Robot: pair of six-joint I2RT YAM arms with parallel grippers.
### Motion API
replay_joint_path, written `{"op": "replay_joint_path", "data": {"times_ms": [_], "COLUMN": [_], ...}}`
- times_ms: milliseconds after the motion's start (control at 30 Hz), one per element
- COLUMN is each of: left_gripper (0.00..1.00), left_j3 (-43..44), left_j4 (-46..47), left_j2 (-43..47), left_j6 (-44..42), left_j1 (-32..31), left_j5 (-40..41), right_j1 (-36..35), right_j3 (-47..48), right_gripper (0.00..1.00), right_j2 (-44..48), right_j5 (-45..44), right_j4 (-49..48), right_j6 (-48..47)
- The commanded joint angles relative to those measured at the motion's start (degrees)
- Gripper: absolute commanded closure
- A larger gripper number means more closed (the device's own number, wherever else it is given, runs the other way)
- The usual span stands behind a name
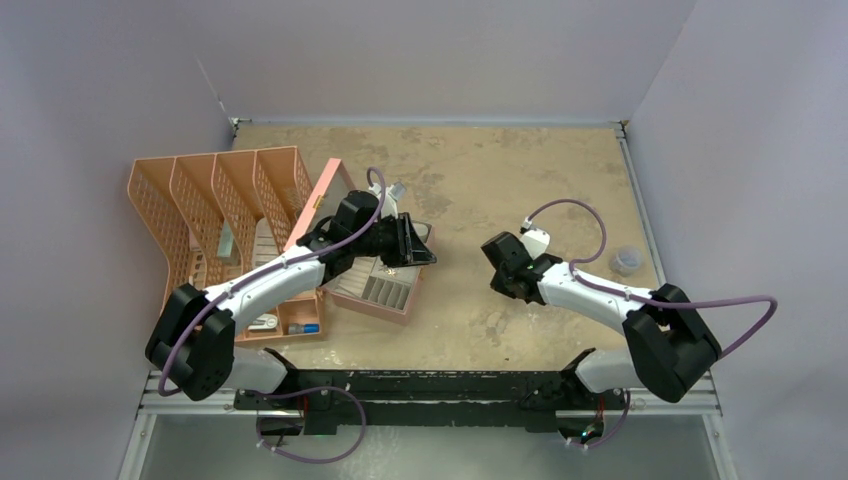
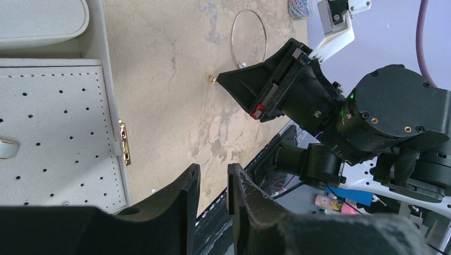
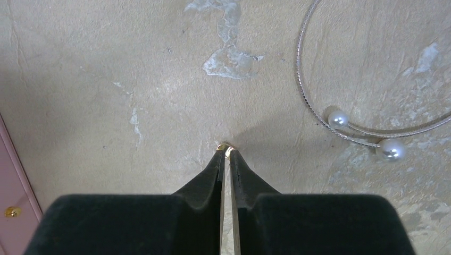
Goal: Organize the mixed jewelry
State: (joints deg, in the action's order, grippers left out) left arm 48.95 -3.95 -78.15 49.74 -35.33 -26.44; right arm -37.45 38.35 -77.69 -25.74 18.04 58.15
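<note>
My right gripper [image 3: 225, 151] is shut on a tiny gold stud [image 3: 224, 147] with its tips down at the tan tabletop. In the top view the right gripper [image 1: 498, 258] is at table centre. A thin silvery wire hoop [image 3: 301, 79] with two pearl ends [image 3: 337, 118] lies just right of it. The left wrist view shows the same hoop [image 2: 248, 37], the stud [image 2: 212, 79] and the right gripper's tip [image 2: 223, 79]. My left gripper [image 2: 213, 172] is slightly open and empty, hovering by the pink jewelry box [image 1: 380, 292].
The box's white padded, perforated insert [image 2: 58, 122] has a gold clasp [image 2: 123, 142] at its edge. An orange file rack [image 1: 215, 205] stands at the left. A small clear cup [image 1: 627, 261] sits at the right table edge. Part of the gold clasp [image 3: 11, 211] sits on the pink box edge.
</note>
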Motion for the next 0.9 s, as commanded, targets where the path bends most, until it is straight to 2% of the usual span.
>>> {"op": "replay_joint_path", "data": {"times_ms": [0,200,367,600,667,767,867], "left_gripper": [0.75,0.75,0.75,0.72,0.65,0.47,0.36], "left_j3": [-0.2,-0.4,-0.3,-2.4,-3.1,-3.3,-2.9], "left_j4": [2.6,2.5,2.4,5.5,6.0,5.7,4.1], "left_j2": [1.6,1.8,1.8,6.4,8.7,10.5,11.2], "left_j6": [-1.8,-1.8,-1.8,-0.7,-0.6,0.0,1.8], "left_j1": [-0.1,-0.1,-0.1,-0.1,-0.1,-0.1,-0.1], "left_j5": [-0.6,-0.4,-0.5,2.2,3.6,4.9,7.4], "right_j1": [0.1,0.1,0.1,0.1,0.1,0.1,0.1], "right_j3": [0.1,-0.3,-0.2,0.0,-0.5,-0.6,-0.1], "right_gripper": [0.91,0.92,1.00,1.00,1.00,1.00,1.00], "right_j2": [-0.8,-0.9,-0.6,5.5,8.4,12.0,14.0], "right_j5": [0.1,0.0,0.0,1.4,4.0,8.2,13.6], "right_j4": [-0.1,-0.1,-0.1,-3.8,-7.2,-12.7,-17.5], "right_j6": [1.5,1.7,2.0,-0.5,-2.7,-5.1,-6.5]}}
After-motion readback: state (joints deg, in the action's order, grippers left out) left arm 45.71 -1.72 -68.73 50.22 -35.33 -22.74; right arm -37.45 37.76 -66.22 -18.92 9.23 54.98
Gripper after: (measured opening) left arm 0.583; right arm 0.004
